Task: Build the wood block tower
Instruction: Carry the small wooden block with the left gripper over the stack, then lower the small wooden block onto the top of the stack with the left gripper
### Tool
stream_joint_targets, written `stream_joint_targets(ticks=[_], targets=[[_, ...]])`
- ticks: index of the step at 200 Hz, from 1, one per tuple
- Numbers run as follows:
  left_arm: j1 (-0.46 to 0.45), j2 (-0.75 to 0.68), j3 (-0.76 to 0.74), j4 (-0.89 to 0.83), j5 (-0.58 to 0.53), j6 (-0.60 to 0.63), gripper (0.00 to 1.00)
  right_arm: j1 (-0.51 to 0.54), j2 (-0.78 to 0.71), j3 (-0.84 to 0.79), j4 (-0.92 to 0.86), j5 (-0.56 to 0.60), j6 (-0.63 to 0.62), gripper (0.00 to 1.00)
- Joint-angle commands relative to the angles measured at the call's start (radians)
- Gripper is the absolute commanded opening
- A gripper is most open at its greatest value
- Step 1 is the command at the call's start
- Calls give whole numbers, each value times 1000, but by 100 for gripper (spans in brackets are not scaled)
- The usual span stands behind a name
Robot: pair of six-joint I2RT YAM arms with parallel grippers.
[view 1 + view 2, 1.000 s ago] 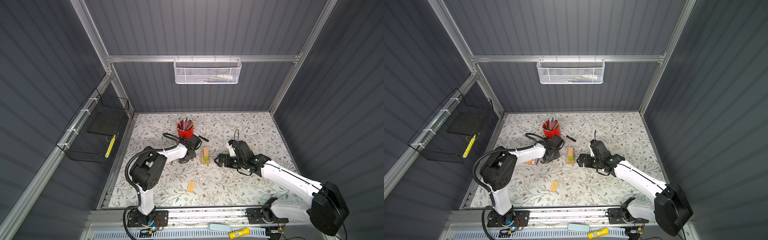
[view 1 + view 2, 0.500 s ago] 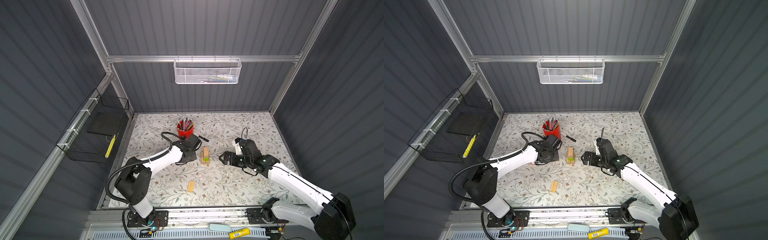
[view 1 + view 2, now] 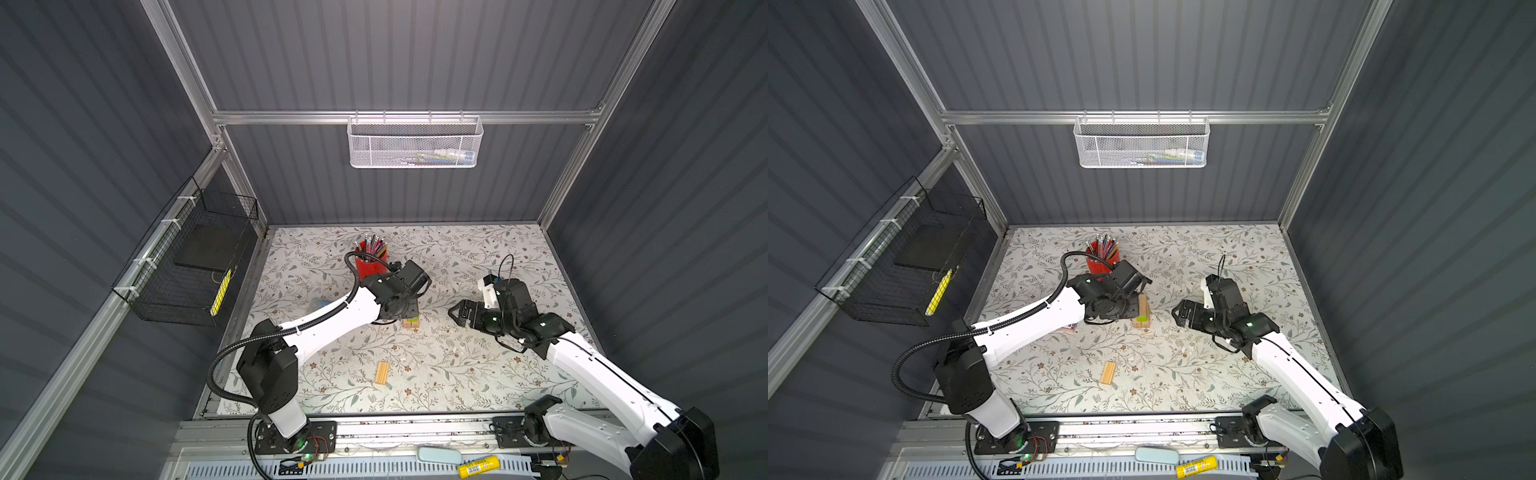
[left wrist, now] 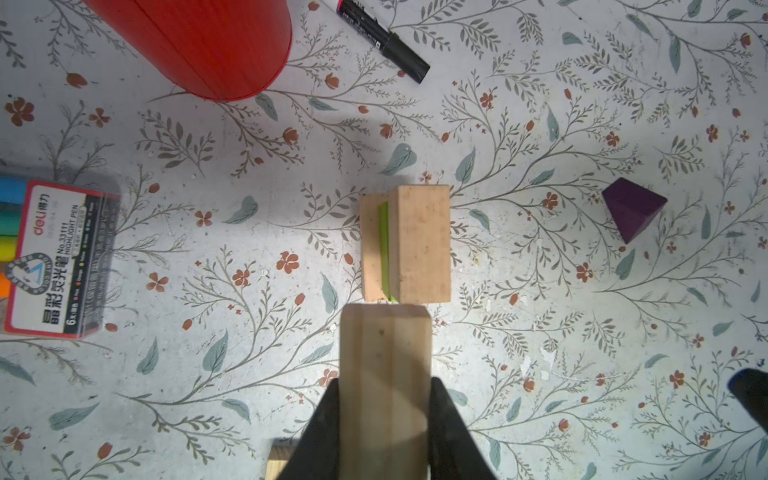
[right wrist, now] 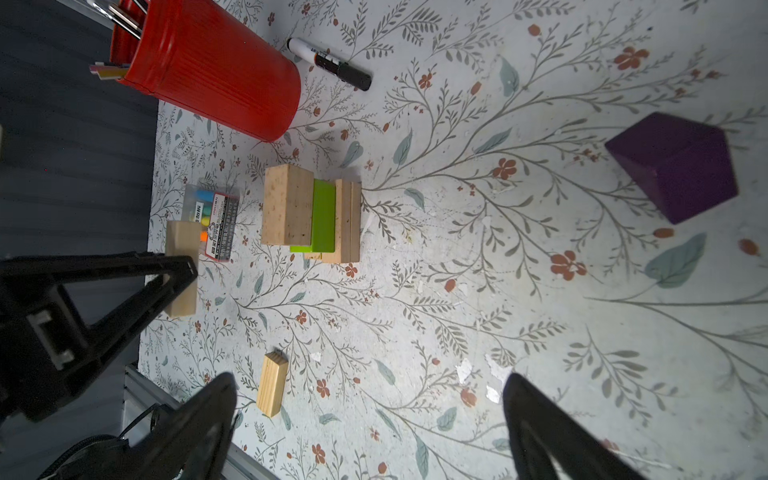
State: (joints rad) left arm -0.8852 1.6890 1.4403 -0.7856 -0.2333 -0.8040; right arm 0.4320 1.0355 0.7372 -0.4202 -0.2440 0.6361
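The left gripper [image 4: 384,399] is clamped on a pale wood block [image 4: 384,353]; the left wrist view shows this, while the arm hides it in both top views; the block hangs just left of the tower [image 3: 1140,316], pale blocks around a green block [image 5: 322,216]; the right gripper [image 5: 370,386] stands wide and empty; the purple block [image 5: 673,166], seen only in the wrist views, lies on the mat [image 5: 457,291] right of the tower, apart; a grooved block [image 3: 381,372] lies nearer; the red cup [image 3: 370,266] holds pencils; what the white mesh basket [image 3: 413,143] contains is unclear.
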Motion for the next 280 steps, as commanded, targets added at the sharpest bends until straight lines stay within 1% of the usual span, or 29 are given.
stream_joint_targets(ticks=[1,69,112,148,205,280], targets=[[-3,48,54,-43,12,8,9,-14,-12,-21,-3,-19,0,99],[-2,174,169,-46,8,42,10,-29,-12,-35,15,-36,4,99],[-2,232,218,-70,-30,39,12,-33,-12,-35,18,-40,7,99],[-1,254,228,-48,-24,40,12,-37,-9,-36,24,-44,9,99],[9,275,236,-60,-44,39,14,-42,-5,-37,26,-49,8,99],[20,292,254,-52,-36,45,16,-46,11,-35,26,-57,7,99]])
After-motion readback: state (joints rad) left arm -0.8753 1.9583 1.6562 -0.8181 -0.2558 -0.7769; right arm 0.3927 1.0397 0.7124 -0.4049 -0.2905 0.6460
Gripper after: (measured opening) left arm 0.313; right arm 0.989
